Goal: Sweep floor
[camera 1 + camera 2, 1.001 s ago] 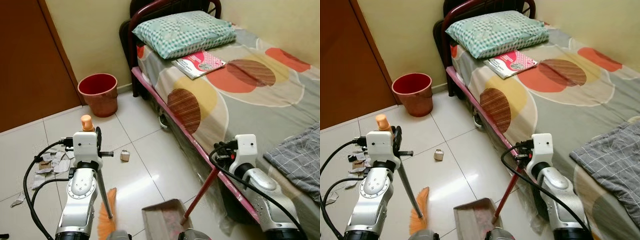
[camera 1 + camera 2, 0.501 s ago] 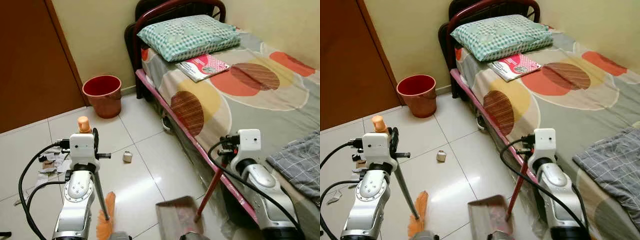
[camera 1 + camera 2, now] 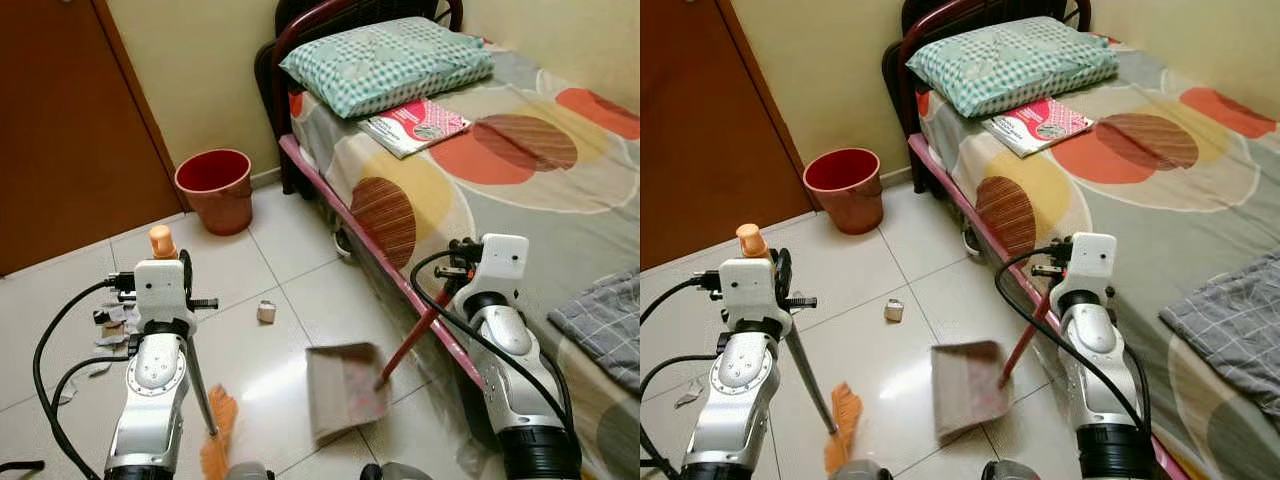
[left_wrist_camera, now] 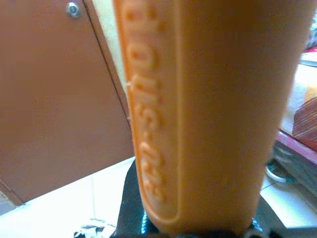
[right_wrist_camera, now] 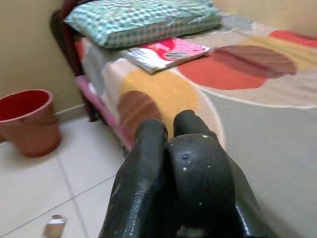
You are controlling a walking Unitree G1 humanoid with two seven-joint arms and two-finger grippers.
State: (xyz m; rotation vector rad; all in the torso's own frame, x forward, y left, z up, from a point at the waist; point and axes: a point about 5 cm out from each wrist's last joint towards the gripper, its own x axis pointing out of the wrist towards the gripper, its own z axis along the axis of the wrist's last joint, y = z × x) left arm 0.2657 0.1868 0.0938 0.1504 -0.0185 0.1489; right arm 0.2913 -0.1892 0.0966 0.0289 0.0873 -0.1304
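**Gripping broom and dustpan on a tiled bedroom floor**

The left gripper [image 3: 165,262] is clamped round the broom's orange-capped handle [image 4: 198,114]; the broom [image 3: 218,420] has its orange bristles on the tiles. The right gripper [image 5: 171,148], fingers pressed together, holds the dustpan [image 3: 962,385] by its red stick beside the bed [image 3: 470,190]. Open white floor [image 3: 290,300] lies ahead, bounded by the bed rail, the yellow wall and a brown door [image 3: 70,120]. A small scrap [image 3: 266,312] lies ahead; paper litter [image 3: 112,322] sits behind the left arm. A red bin [image 3: 215,188] stands near the bed's head.
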